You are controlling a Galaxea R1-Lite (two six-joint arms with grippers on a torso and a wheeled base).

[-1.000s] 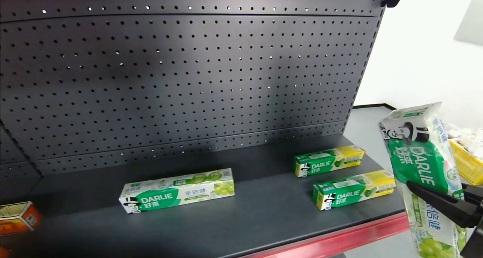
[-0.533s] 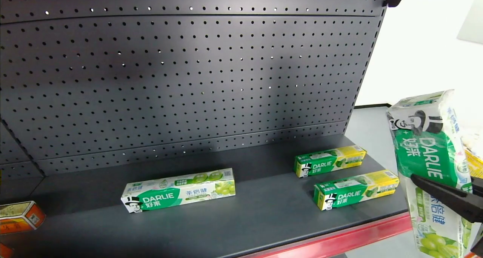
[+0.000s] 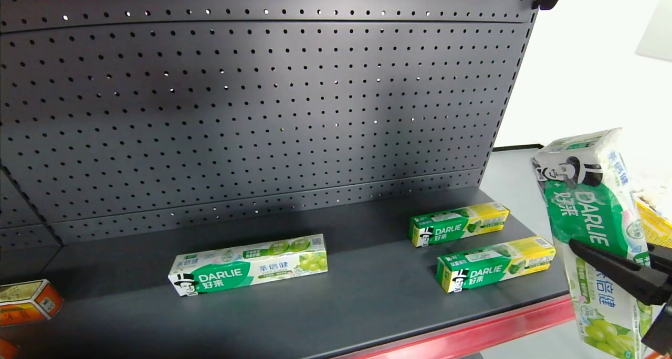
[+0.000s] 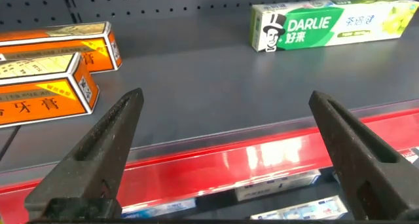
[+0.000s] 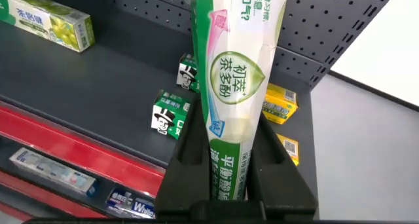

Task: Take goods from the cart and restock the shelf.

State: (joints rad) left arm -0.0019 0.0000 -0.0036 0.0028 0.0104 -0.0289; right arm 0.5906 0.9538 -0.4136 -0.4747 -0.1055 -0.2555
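While the right gripper point(image 3: 614, 251) is clamping a tall, soft toothpaste pack point(image 3: 588, 212) around its lower half, jaws narrowed onto it, the pack is standing upright in the air at four o'clock in the head view, just off the right front corner of the shelf point(image 3: 341, 306) and near a yellow basket point(image 3: 653, 220). Its label is showing white lettering on green, a top-hatted figure above and green grapes below. On the shelf, a long white-and-green carton point(image 3: 248, 264) is lying at seven o'clock. Two green-and-yellow cartons point(image 3: 458, 223) point(image 3: 496, 263) are lying towards four o'clock and an orange carton point(image 3: 26, 301) at eight o'clock, all bearing print. The left gripper point(image 4: 226, 98) is hanging before the shelf's red edge strip point(image 4: 216, 162), jaws spread wide.
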